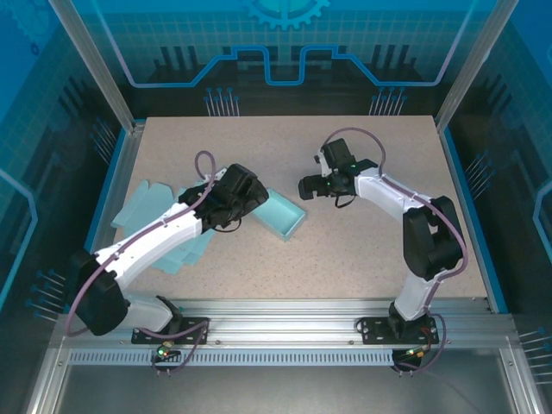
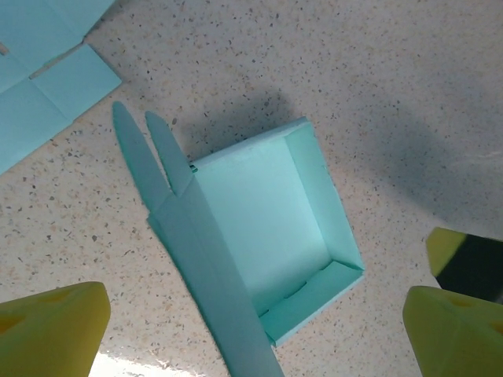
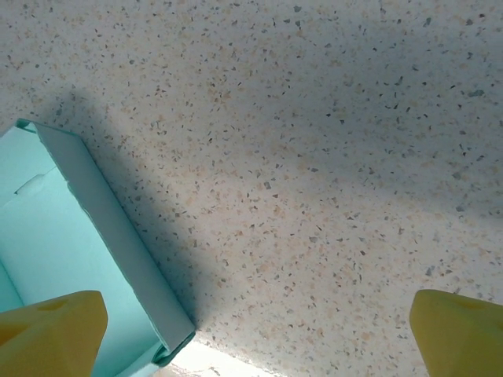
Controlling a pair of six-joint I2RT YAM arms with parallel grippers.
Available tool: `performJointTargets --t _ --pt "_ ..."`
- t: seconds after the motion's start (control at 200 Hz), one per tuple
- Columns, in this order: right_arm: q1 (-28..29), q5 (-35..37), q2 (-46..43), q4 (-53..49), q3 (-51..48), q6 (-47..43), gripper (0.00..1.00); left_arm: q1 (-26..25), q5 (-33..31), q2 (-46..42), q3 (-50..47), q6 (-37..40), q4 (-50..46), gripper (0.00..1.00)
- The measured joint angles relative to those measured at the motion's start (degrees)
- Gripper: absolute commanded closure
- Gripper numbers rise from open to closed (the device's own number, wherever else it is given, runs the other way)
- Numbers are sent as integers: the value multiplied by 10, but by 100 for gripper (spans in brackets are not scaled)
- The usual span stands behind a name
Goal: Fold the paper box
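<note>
1. Teal paper box is sitting near the middle of the frame in the top view, its long axis running from upper left to lower right. In the left wrist view it is showing as an open tray with three walls standing.
2. Its fourth side, a long flap, is lying flat outward along the tray's left edge. It is heading toward the bottom of the frame, with two pointed tabs sticking out at its upper end.
3. The left claw is hanging straight above the box, spread wide and gripping nothing. The flap is lying between its yellow fingertips, closer to the left one.
4. The right claw is hovering just beside the box's upper-right side in the top view, likewise spread wide and empty. In the right wrist view one corner of the box is sitting at lower left.
5. The left arm is looking nearer to the flap, so the coming lift is probably turning on an approach from the tray's left side, across the long axis.
6. Flat sheets of the same teal are lying at the left of the speckled table.
</note>
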Motion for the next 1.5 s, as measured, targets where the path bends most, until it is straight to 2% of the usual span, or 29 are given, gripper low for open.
performJointTargets --t 0.095,0.17,0.345,0.61,0.66,0.735,0.85,0.99,1.201,1.231,1.246,1.496 --pt "0 11 -12 0 -2 0 0 0 6 13 8 -2 0 21" --pt "0 18 -17 0 -2 0 0 0 10 22 15 -2 0 38" --pt "-1 41 -24 -1 -3 7 0 0 17 56 57 44 -14 59" --pt "-4 60 -45 -3 -4 13 0 4 24 111 136 132 -47 66" --pt "-5 65 -49 -3 -5 14 0 6 28 122 144 142 -53 64" --pt "-8 70 -57 -5 -10 17 0 9 32 128 146 151 -57 55" --pt "-13 74 -63 -7 -16 22 0 11 43 128 145 152 -71 53" --pt "-16 76 -65 -8 -23 26 0 14 57 128 140 153 -75 62" --pt "-17 78 -66 -9 -24 30 0 17 64 130 141 181 -82 65" --pt "-17 78 -67 -9 -24 30 0 17 64 132 146 195 -88 66" --pt "-17 78 -68 -9 -25 30 0 17 65 134 150 200 -90 70" --pt "-20 83 -81 -12 -32 31 0 17 88 205 271 363 -138 93"
